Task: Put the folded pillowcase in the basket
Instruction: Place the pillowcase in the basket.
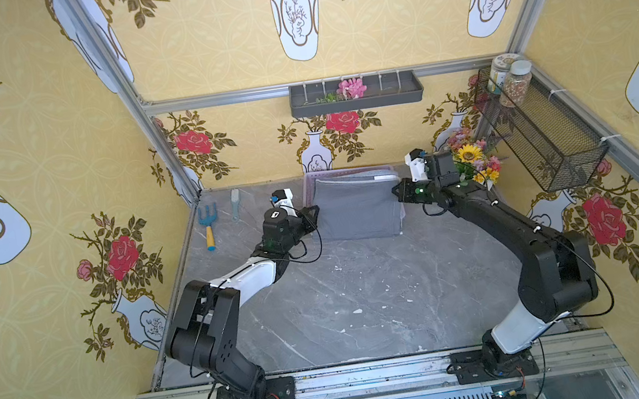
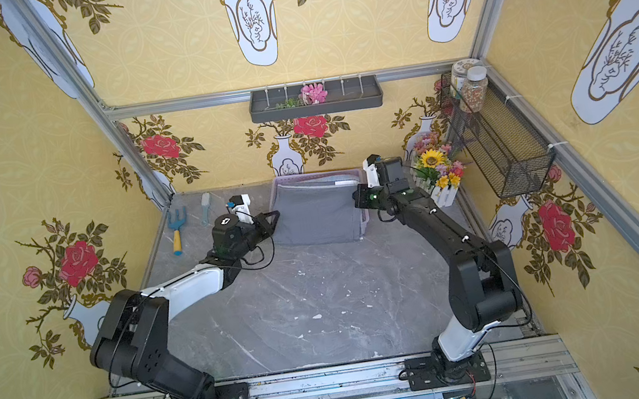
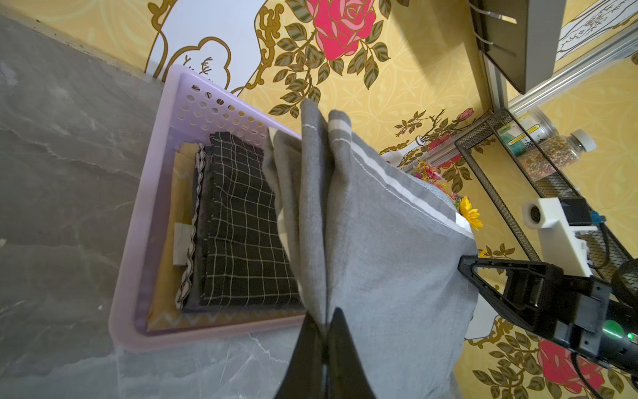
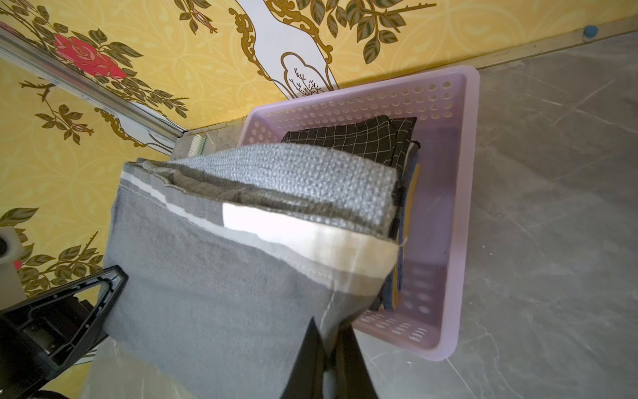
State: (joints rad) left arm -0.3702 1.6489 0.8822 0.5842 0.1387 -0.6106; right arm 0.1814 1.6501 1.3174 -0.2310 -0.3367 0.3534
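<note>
Folded grey woven pillowcase point(image 1: 357, 212), apparently lifted, over perforated lavender plastic basket point(image 3: 138, 241).

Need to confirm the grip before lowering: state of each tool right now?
left tool: shut on the folded pillowcase.
right tool: shut on the folded pillowcase, at its opposite edge.

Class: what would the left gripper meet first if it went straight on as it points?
The folded grey fabric pillowcase clamped in the left gripper itself; what lies behind the cloth along that line is unclear.
</note>
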